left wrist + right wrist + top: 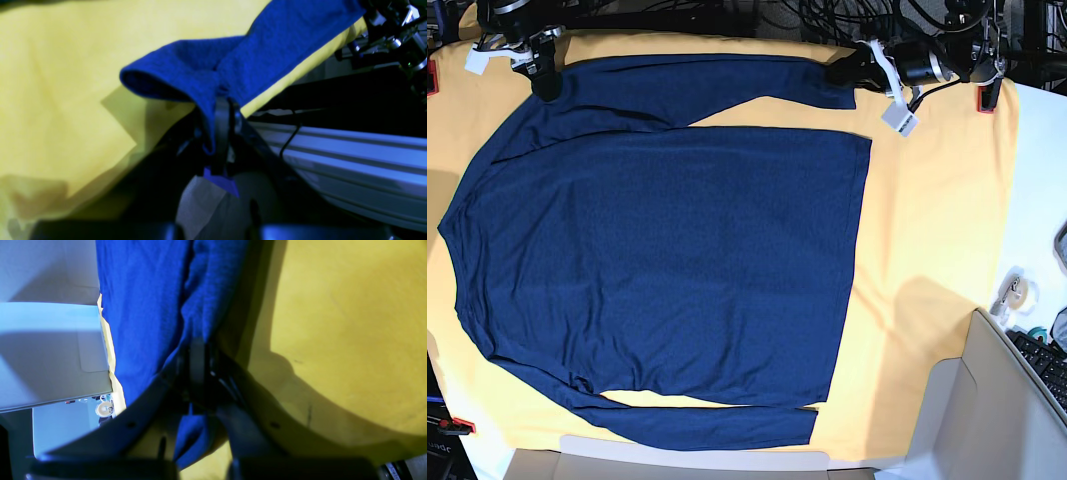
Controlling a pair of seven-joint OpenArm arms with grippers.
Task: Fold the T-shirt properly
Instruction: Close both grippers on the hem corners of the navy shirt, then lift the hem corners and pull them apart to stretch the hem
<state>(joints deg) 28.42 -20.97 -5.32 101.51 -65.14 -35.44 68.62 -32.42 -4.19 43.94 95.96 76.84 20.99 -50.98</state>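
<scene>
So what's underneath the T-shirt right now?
Both claws hold the T-shirt's far edge up, and the rest lies on the yellow table cloth, which shows all around it. The cloth beneath the shirt is covered, so anything else under there can't be seen.

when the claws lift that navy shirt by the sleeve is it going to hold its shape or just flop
Probably flop. In the left wrist view the T-shirt already droops in a soft curl beside the left claw, so it looks thin and limp. Still mostly on the yellow table cloth, the body likely trails and drags. It seems light for its size.
</scene>
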